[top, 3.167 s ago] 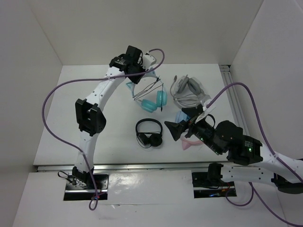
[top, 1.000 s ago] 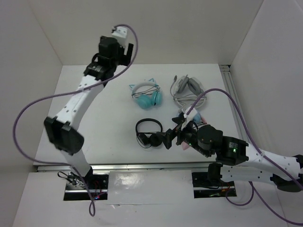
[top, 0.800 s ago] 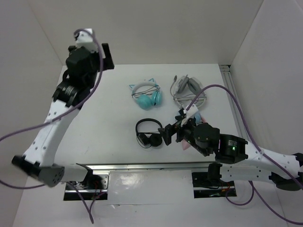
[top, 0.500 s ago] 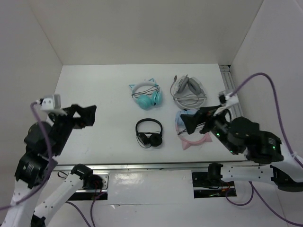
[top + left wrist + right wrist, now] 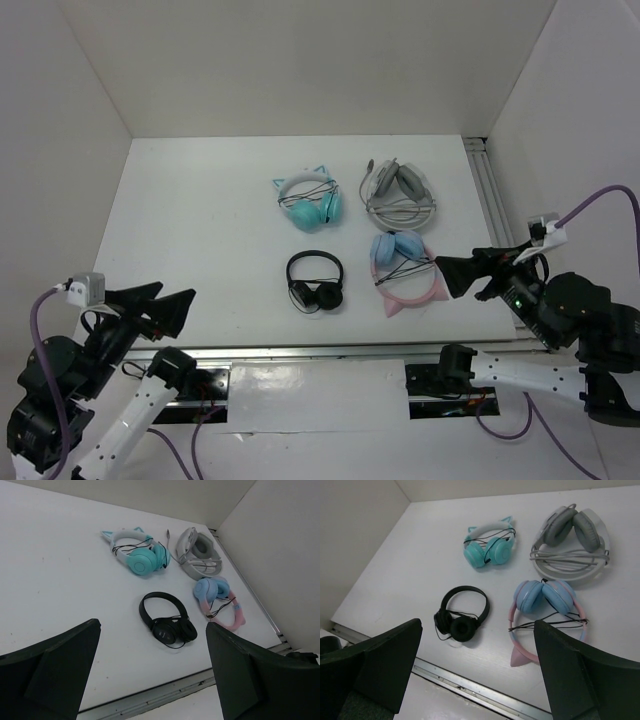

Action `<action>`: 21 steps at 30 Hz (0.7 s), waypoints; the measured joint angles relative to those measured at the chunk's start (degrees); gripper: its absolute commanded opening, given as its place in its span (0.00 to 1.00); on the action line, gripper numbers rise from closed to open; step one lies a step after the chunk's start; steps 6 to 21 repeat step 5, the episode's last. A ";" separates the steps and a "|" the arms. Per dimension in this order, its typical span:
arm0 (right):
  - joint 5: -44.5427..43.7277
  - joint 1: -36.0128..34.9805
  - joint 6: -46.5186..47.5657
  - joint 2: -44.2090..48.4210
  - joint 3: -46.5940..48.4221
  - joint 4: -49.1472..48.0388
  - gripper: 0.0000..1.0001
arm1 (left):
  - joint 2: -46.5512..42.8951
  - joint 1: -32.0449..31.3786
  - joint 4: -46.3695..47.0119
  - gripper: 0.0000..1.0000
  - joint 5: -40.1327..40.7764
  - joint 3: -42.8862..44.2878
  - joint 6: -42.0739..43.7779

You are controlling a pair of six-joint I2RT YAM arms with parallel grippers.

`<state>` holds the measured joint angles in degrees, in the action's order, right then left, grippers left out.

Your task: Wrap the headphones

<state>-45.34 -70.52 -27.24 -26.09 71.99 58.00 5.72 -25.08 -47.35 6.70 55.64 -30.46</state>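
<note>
The teal headphones point(image 5: 310, 200) lie flat on the white table at the back centre, cups folded together, white band and two pointed ears toward the rear. Their thin dark cable crosses the band and cups point(image 5: 490, 547); the left wrist view also has the teal headphones point(image 5: 141, 559). My left gripper point(image 5: 160, 303) hangs open at the near left edge, far from them, nothing between its fingers point(image 5: 60, 665). My right gripper point(image 5: 470, 268) is open at the near right, also holding nothing, its fingers point(image 5: 575, 665) framing the table.
A small black pair point(image 5: 316, 280) lies in front of the teal one. A pink cat-ear pair with blue cups point(image 5: 405, 268) sits right of it, and a grey-white pair point(image 5: 398, 192) behind that. A metal rail point(image 5: 300, 352) runs along the near edge. White walls enclose three sides.
The left arm has let go of the teal headphones and swung back to the near left edge. The right arm has pulled back to the near right. The headphones lie still.
</note>
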 measured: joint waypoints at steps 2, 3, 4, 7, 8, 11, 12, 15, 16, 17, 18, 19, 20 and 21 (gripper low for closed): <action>0.00 0.46 -0.44 -0.04 0.02 1.29 1.00 | -0.15 0.00 -0.70 1.00 0.13 0.31 -0.07; 0.00 0.57 -0.59 -0.04 0.04 1.75 1.00 | -0.33 0.00 -1.16 1.00 0.26 0.33 -0.20; 0.00 0.63 -0.72 -0.04 0.09 2.19 1.00 | -0.48 0.00 -1.64 1.00 0.33 0.35 -0.24; 0.00 0.68 -0.85 -0.04 0.13 2.49 1.00 | -0.61 0.00 -2.12 1.00 0.42 0.37 -0.31; 0.00 0.68 -0.85 -0.04 0.13 2.49 1.00 | -0.61 0.00 -2.12 1.00 0.42 0.37 -0.31; 0.00 0.68 -0.85 -0.04 0.13 2.49 1.00 | -0.61 0.00 -2.12 1.00 0.42 0.37 -0.31; 0.00 0.68 -0.85 -0.04 0.13 2.49 1.00 | -0.61 0.00 -2.12 1.00 0.42 0.37 -0.31; 0.00 0.68 -0.85 -0.04 0.13 2.49 1.00 | -0.61 0.00 -2.12 1.00 0.42 0.37 -0.31; 0.00 0.68 -0.85 -0.04 0.13 2.49 1.00 | -0.61 0.00 -2.12 1.00 0.42 0.37 -0.31; 0.00 0.68 -0.85 -0.04 0.13 2.49 1.00 | -0.61 0.00 -2.12 1.00 0.42 0.37 -0.31; 0.00 0.68 -0.85 -0.04 0.13 2.49 1.00 | -0.61 0.00 -2.12 1.00 0.42 0.37 -0.31; 0.00 0.68 -0.85 -0.04 0.13 2.49 1.00 | -0.61 0.00 -2.12 1.00 0.42 0.37 -0.31; 0.00 0.68 -0.85 -0.04 0.13 2.49 1.00 | -0.61 0.00 -2.12 1.00 0.42 0.37 -0.31; 0.00 0.68 -0.85 -0.04 0.13 2.49 1.00 | -0.61 0.00 -2.12 1.00 0.42 0.37 -0.31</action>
